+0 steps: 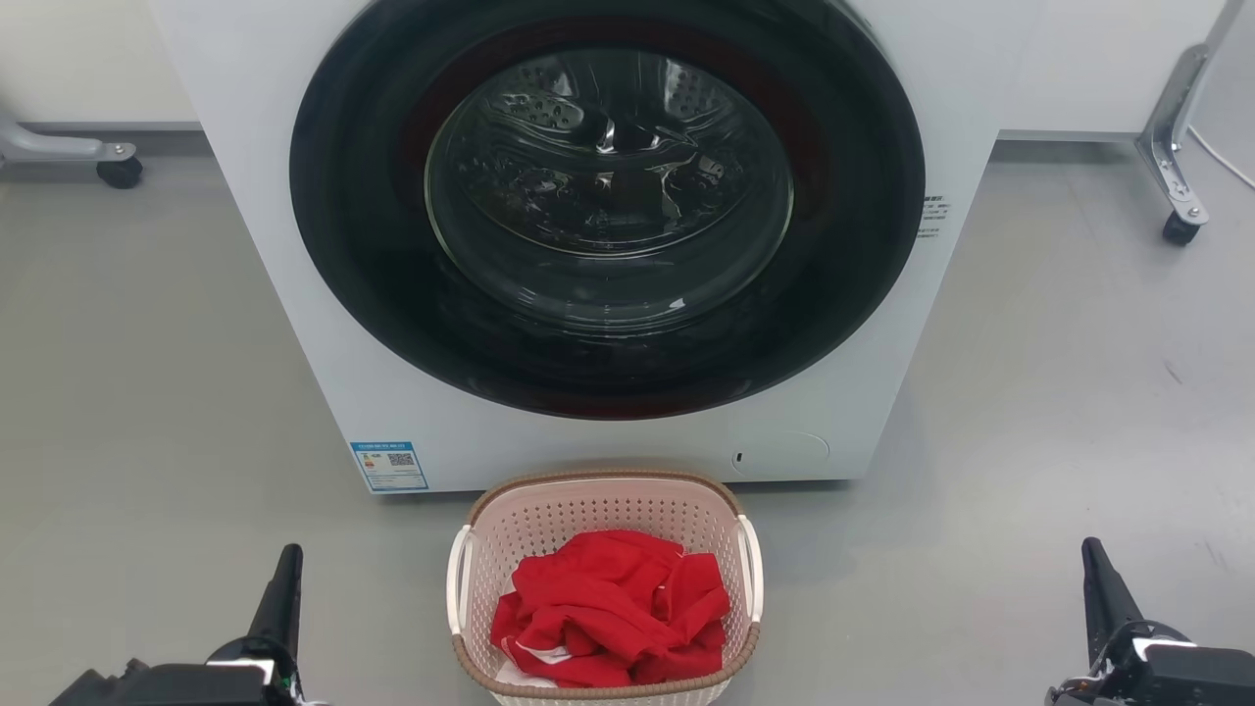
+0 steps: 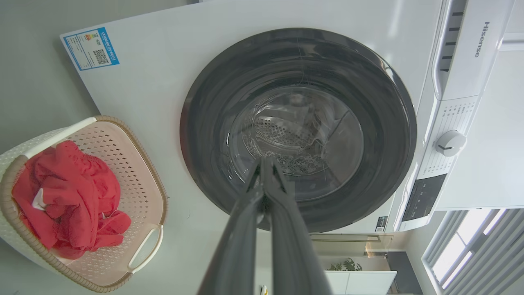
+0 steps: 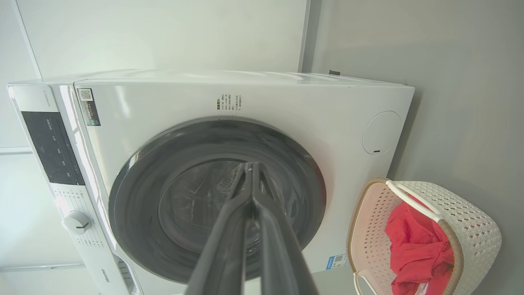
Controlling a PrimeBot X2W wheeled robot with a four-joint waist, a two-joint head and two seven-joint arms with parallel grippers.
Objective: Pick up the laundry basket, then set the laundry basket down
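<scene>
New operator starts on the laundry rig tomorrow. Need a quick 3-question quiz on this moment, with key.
1. True or false: the left gripper and the right gripper are both shut and apart from the laundry basket.
2. What lies in the basket? A) a red cloth B) blue towels C) nothing
3. Where does the basket stand relative to the washer?

Key
1. True: each pair of fingers is closed on nothing, one on each side of the basket.
2. A
3. On the floor, right in front of it.
</scene>
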